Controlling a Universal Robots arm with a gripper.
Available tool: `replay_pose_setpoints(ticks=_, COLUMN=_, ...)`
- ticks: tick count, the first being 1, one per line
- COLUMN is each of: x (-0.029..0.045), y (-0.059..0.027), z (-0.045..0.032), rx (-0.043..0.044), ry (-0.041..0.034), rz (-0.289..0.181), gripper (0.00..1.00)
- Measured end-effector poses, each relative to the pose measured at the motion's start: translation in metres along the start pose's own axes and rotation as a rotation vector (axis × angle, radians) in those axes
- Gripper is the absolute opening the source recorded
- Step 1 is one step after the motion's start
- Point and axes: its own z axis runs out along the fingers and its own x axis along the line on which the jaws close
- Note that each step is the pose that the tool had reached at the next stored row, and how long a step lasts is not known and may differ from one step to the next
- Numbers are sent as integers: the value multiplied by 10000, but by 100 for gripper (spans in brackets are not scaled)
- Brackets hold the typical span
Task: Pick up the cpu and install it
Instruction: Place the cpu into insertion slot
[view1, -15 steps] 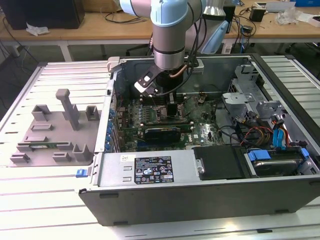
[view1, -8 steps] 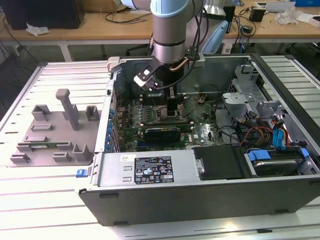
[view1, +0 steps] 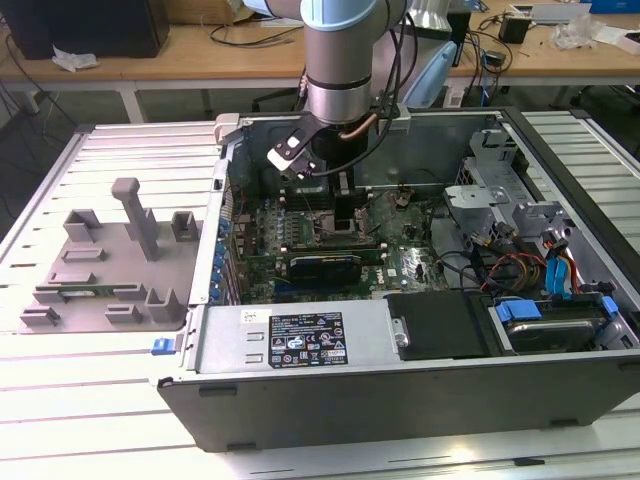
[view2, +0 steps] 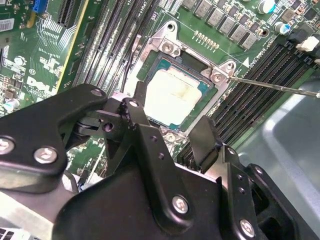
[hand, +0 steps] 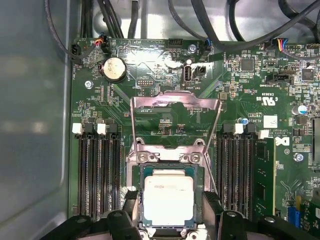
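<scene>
Cpu (hand: 168, 197) lies flat in the socket (hand: 169, 159), whose hinged frame (hand: 175, 100) stands raised beside it. Gripper (hand: 169, 201) straddles the socket, fingers (hand: 131, 202) spread wider than the Cpu, gripping nothing.

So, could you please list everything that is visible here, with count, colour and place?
computer case: one, grey, open on the pale table.
motherboard: one, green, inside the case.
cpu: one, silver, seated in the socket.
socket frame: one, bare metal, swung open beside the cpu.
memory sticks: two, green, one in a slot near the socket, one in the holder tray.
coin battery: one, silver, on the motherboard.
holder tray: one, grey, on the exterior view's left of the case.
arm: one, silver and pale blue, reaching into the case.
pincer: one, black, open, fingers either side of the cpu.
</scene>
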Motion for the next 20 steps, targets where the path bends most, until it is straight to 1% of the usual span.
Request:
replay_pose_setpoints(ticks=1, x=0, y=0, z=0, rx=0, ry=-1, rz=0, gripper=53)
replay_pose_setpoints(ticks=2, x=0, y=0, z=0, rx=0, ry=-1, rz=0, gripper=53)
replay_pose_setpoints(ticks=3, x=0, y=0, z=0, rx=0, ry=-1, rz=0, gripper=47)
replay_pose_setpoints(ticks=4, x=0, y=0, z=0, rx=0, ry=-1, rz=1, gripper=35)
replay_pose_setpoints(ticks=6, x=0, y=0, z=0, rx=0, ry=-2, rz=1, gripper=35)
replay_pose_setpoints(ticks=8, x=0, y=0, z=0, rx=0, ry=-3, rz=0, gripper=23)
replay_pose_setpoints(ticks=9, x=0, y=0, z=0, rx=0, ry=-4, rz=0, gripper=11)
replay_pose_setpoints(ticks=15, x=-12, y=0, z=5, rx=-1, ry=-3, rz=2, gripper=11)
replay_pose_setpoints(ticks=17, x=-17, y=-2, z=43, rx=0, ry=-3, rz=2, gripper=11)
replay_pose_setpoints(ticks=20, x=-17, y=-2, z=53, rx=1, ry=-5, rz=2, gripper=11)
